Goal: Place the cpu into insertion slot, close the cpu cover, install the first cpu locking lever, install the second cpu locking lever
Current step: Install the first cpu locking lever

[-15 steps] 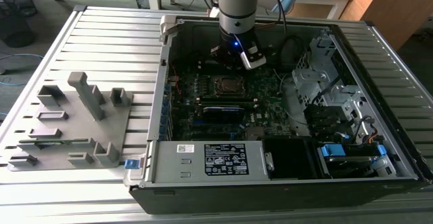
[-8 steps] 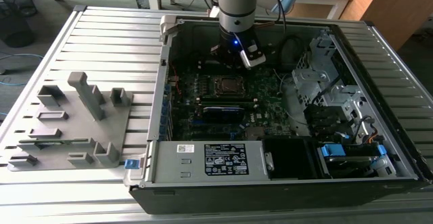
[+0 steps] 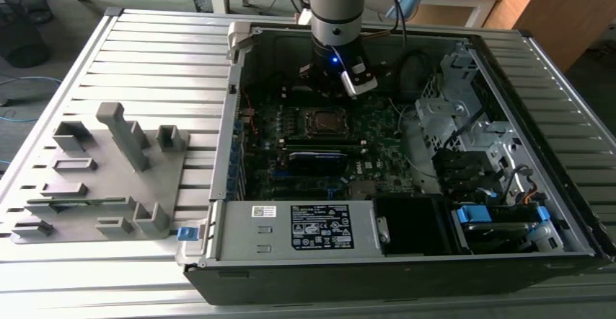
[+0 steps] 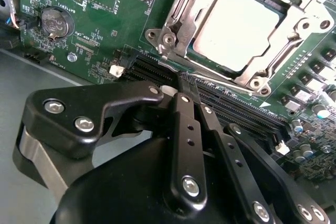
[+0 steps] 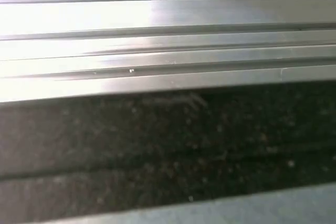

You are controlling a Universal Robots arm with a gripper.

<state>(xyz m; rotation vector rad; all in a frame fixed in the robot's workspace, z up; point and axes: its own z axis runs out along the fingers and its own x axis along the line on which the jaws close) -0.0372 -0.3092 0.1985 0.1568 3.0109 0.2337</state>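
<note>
1. The gripper (image 4: 190, 90) hangs inside the open computer case (image 3: 405, 261). In the second wrist view its two black fingers (image 4: 185, 129) lie pressed flat together with no gap between them and nothing held. With the pair closed into one narrow blade, the likely purpose is to push or hook a small part, not to pick something up.

2. The cpu (image 4: 239, 27) sits just beyond the fingertips, its pale metal top flat and square in the insertion slot (image 4: 178, 22). From how it lies, the placing step looks done.

3. The cpu cover (image 4: 310, 17) lies down over the chip. Its silvery frame runs along the chip's edges and its window leaves the top bare, so the cover appears closed and ready to be clamped.

4. A thin metal rod, apparently one of the locking levers (image 4: 210, 80), runs along the socket edge nearest the fingertips. I cannot tell whether it is latched under its hook or whether the fingertips touch it.

5. The fingertips are over the black memory slots (image 4: 236, 111) between the gripper and the socket, close above the board.

6. In the exterior view the arm (image 3: 335, 16) reaches straight down near the socket (image 3: 325, 120), while the grey parts holder (image 3: 101, 182) stands well apart on the slatted tabletop (image 3: 164, 52).
</note>
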